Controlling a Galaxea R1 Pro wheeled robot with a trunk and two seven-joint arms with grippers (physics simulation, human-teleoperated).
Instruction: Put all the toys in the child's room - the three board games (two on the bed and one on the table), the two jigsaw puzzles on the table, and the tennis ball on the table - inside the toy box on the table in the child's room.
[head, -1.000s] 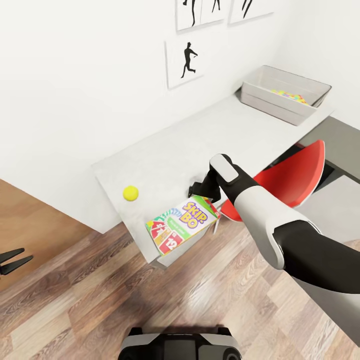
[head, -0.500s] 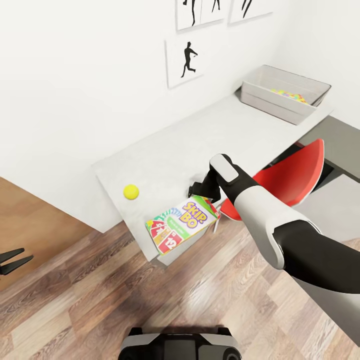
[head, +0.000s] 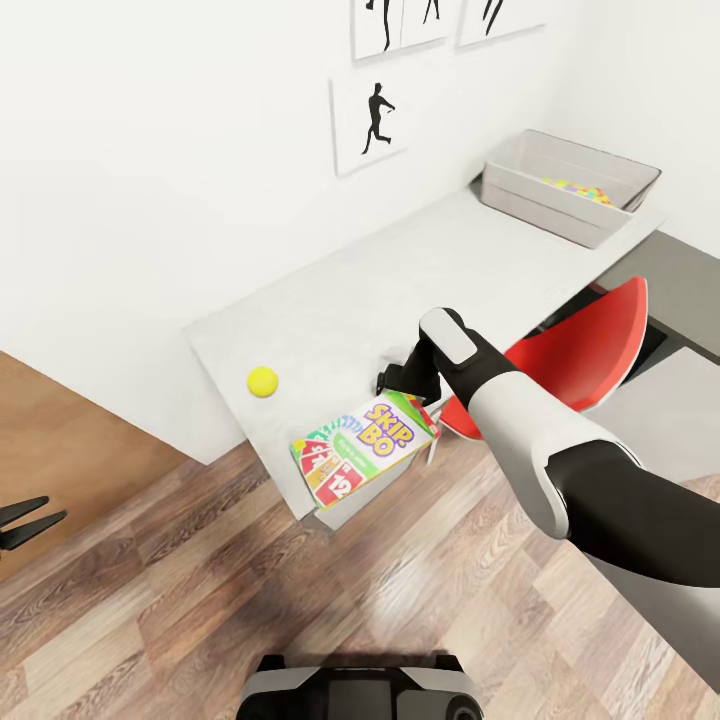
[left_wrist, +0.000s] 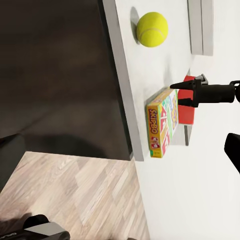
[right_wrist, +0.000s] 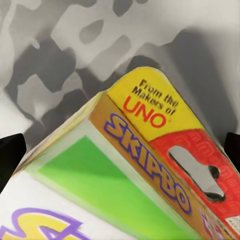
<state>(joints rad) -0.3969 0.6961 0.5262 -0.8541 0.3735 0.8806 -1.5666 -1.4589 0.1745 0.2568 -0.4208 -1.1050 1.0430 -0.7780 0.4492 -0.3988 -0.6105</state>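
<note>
Red chair by desk, silhouette pics on wall, wood floor.

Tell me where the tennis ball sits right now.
In the head view the tennis ball rests on the table near its left end, left of the Skip-Bo game box and apart from it.

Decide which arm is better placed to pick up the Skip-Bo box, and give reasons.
Right. Its end effector is at the Skip-Bo box, fingers straddling one end. The left end effector hangs off the table, over the floor.
</note>
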